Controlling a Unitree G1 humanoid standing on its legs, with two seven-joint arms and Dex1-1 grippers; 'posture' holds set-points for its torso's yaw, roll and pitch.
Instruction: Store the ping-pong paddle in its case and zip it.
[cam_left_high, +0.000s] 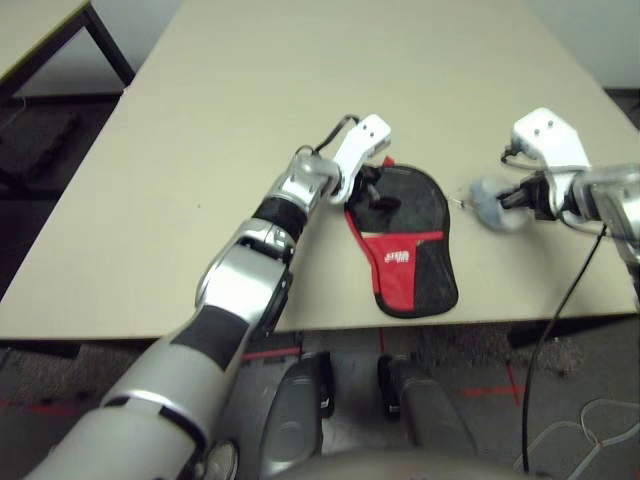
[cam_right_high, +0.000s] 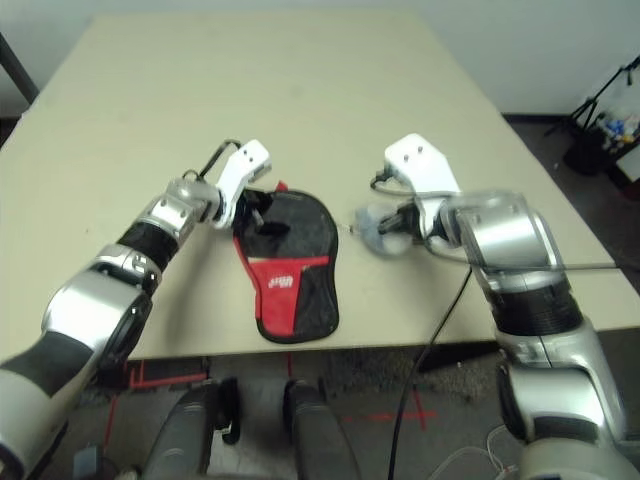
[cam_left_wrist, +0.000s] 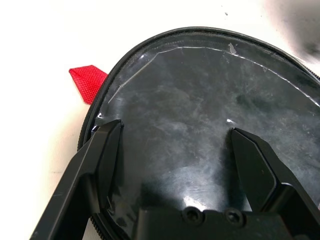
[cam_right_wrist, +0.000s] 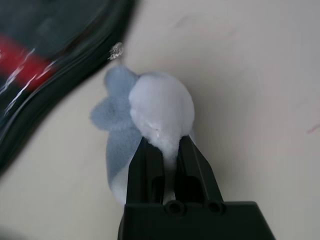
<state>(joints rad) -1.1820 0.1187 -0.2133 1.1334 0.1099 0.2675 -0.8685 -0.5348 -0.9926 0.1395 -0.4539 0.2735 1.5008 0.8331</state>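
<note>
Nearest me, the case (cam_left_high: 434, 275) lies flat on the table (cam_left_high: 150, 200), its narrow end by the near edge, its red panel and white logo facing up. To the case's right, a dark cable (cam_left_high: 541, 345) hangs down past the table edge.

Farther up, over the case's round end, I have my left gripper (cam_left_wrist: 177, 126) wide open, fingers well apart above the dark, shiny panel; I can't tell whether the tips touch it. My right gripper (cam_right_wrist: 165, 138), just right of the case, is closed on a grey-blue and white plush toy (cam_right_wrist: 116, 117), partly hidden by the fingers. Between toy and case shows a small shiny link (cam_right_wrist: 116, 50); what it joins I can't make out.

At the case's far rim a red tab (cam_left_wrist: 89, 82) sticks out. Whether the paddle is inside, I can't tell.
</note>
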